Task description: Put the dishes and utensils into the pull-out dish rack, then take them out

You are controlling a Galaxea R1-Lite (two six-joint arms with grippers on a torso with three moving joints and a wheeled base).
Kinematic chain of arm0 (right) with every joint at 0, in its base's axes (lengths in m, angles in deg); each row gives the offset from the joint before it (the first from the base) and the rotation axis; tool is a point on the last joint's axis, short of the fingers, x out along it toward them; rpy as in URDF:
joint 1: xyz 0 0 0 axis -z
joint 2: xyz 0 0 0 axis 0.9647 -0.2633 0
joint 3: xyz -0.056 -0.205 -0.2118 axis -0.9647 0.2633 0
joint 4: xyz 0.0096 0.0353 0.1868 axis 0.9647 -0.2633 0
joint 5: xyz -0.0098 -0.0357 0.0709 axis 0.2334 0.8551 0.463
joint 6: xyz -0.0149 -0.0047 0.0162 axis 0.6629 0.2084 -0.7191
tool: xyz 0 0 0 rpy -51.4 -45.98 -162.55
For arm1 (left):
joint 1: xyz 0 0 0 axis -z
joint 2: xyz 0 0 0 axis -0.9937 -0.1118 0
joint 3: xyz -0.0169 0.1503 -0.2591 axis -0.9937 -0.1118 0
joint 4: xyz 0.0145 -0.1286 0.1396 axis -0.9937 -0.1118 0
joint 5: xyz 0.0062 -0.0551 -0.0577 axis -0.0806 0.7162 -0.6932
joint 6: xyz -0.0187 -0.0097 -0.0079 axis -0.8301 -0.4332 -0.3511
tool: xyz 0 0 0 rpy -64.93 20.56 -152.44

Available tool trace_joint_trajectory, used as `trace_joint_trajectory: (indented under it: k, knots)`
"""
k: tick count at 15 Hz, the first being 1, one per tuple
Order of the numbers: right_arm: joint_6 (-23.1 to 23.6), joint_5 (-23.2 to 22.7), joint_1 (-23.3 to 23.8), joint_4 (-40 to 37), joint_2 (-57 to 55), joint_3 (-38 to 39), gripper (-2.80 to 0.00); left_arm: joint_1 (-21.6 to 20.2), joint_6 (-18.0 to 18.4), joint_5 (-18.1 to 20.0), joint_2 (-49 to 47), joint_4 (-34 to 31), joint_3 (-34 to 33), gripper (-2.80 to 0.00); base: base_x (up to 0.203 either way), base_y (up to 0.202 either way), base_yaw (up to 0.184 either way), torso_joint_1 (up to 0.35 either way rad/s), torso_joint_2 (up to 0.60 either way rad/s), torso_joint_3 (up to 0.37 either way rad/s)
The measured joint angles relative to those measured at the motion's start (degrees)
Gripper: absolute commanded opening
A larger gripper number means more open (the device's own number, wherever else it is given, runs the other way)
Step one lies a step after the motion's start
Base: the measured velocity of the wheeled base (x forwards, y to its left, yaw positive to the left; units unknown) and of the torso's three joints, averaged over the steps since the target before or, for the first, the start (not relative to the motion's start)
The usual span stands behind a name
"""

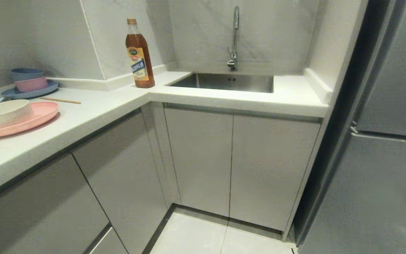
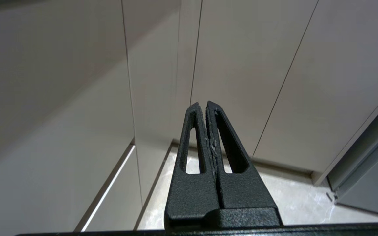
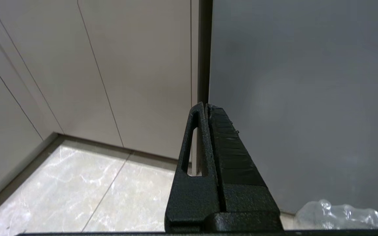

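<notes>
Pale stone worktop (image 1: 93,113) runs in an L along two walls of a kitchen corner. At its near left end sits one pink plate (image 1: 39,116), flat on the surface, with one cream bowl (image 1: 2,113) resting on it toward its left side. Farther back, one thin wooden chopstick (image 1: 60,100) lies on the worktop; whether a second lies with it cannot be told. Just behind it is a second stack: one blue plate (image 1: 44,90) carrying one pink bowl (image 1: 32,84) with one blue bowl (image 1: 26,73) nested on top. At the corner stands one upright amber bottle (image 1: 139,56) with a yellow label. To its right is one steel sink (image 1: 227,82) set into the worktop, with one slim tap (image 1: 234,38) rising behind it.

Below the worktop are grey cabinet fronts (image 1: 203,158), all closed; no dish rack shows. One grey fridge (image 1: 382,176) stands at the right. The floor (image 1: 206,236) is light tile.

Neither arm appears in the head view. The left claw (image 2: 206,104) hangs low before the cabinet fronts, fingers pressed together, holding nothing. The right claw (image 3: 206,105) hangs near the fridge side, fingers likewise together and empty. One crumpled piece of clear plastic (image 3: 343,213) shows at the edge of the right wrist view.
</notes>
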Motion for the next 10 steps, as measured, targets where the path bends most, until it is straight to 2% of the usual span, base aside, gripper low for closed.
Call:
trace_joint_trajectory:
  k: [3,10]
  knots:
    - [0.0,0.0,0.0,0.0,0.0,0.0,-2.80,0.0,-0.7,-0.4,0.0,0.0,0.0,-2.80,0.000,0.000,0.000,0.001,0.00,0.097]
    - [0.0,0.0,0.0,0.0,0.0,0.0,-2.80,0.0,-0.8,-0.4,0.0,0.0,0.0,-2.80,0.000,0.000,0.000,0.000,0.00,0.004]
